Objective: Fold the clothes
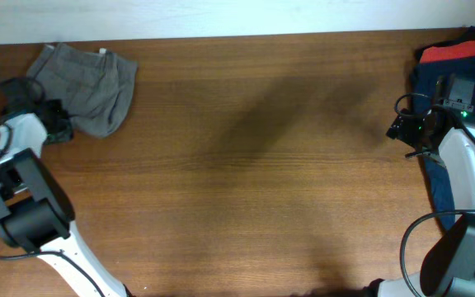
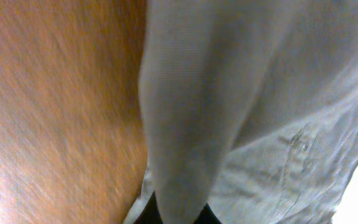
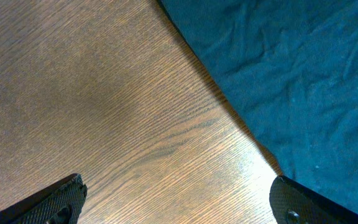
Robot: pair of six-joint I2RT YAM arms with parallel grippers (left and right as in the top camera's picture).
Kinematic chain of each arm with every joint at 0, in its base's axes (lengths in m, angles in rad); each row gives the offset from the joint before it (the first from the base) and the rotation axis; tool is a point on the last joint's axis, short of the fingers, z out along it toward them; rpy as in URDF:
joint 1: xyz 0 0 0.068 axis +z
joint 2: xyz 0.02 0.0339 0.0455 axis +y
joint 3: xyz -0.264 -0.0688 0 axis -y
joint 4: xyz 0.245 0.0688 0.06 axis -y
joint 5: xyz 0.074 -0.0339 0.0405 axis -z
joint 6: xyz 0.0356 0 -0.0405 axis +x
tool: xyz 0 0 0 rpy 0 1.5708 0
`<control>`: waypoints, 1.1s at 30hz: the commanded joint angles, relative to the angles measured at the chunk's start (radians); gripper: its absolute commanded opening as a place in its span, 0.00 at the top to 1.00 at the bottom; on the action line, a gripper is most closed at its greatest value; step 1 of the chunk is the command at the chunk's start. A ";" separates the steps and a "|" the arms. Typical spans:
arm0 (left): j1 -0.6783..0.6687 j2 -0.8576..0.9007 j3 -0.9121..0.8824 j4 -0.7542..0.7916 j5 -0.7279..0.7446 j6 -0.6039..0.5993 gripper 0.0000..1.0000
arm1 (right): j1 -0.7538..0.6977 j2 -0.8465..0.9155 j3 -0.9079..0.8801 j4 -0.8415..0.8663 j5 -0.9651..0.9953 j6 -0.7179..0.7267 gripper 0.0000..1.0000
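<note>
Grey-olive shorts [image 1: 89, 82] lie bunched at the upper left of the table [image 1: 254, 165]. The left gripper [image 1: 58, 124] sits at their lower left edge, its fingers pinched on a fold of cloth. At far right the right gripper [image 3: 176, 185] hangs spread wide over bare wood beside the navy garment [image 3: 291, 74], with the red garment [image 1: 452, 52] above it.

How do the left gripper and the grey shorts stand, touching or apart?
Touching. In the left wrist view a fold of the shorts narrows into the left gripper, pinched between its dark jaws at the bottom edge.
</note>
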 commanded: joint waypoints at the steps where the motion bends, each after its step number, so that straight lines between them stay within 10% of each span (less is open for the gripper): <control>1: -0.064 0.013 -0.001 0.011 -0.123 -0.101 0.99 | -0.002 0.000 -0.004 0.000 0.002 -0.005 0.01; 33: -0.077 0.049 -0.001 0.195 -0.136 0.112 0.90 | -0.002 0.000 -0.004 0.000 0.002 -0.005 0.01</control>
